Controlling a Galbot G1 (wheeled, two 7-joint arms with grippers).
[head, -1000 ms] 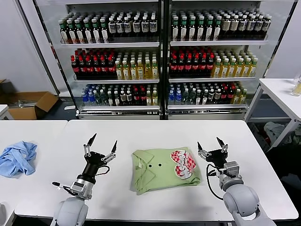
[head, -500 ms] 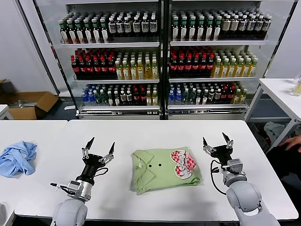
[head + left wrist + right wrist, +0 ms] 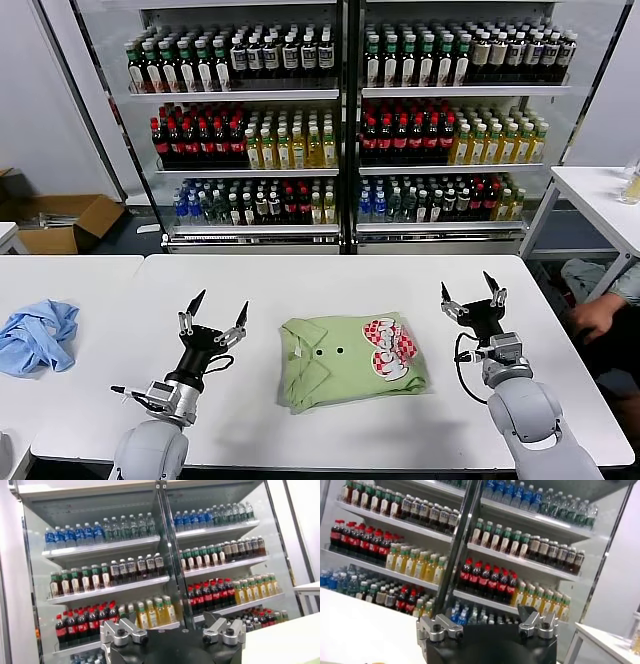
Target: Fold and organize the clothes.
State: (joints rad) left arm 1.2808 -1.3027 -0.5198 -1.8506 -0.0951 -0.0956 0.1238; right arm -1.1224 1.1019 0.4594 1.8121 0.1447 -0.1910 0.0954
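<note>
A white bench (image 3: 300,280) carries the folded light green polo shirt (image 3: 350,360) lying flat near its middle toward the near edge, while a crumpled light blue garment (image 3: 38,335) lies on the separate bench (image 3: 60,275) at far left.

This looks like a shop mock-up or test lab. Glass-fronted coolers (image 3: 345,120) along the back wall hold rows of bottled drinks (image 3: 240,140), while plain white tables (image 3: 300,290) stand in front and an open cardboard box (image 3: 65,222) sits on the floor.
</note>
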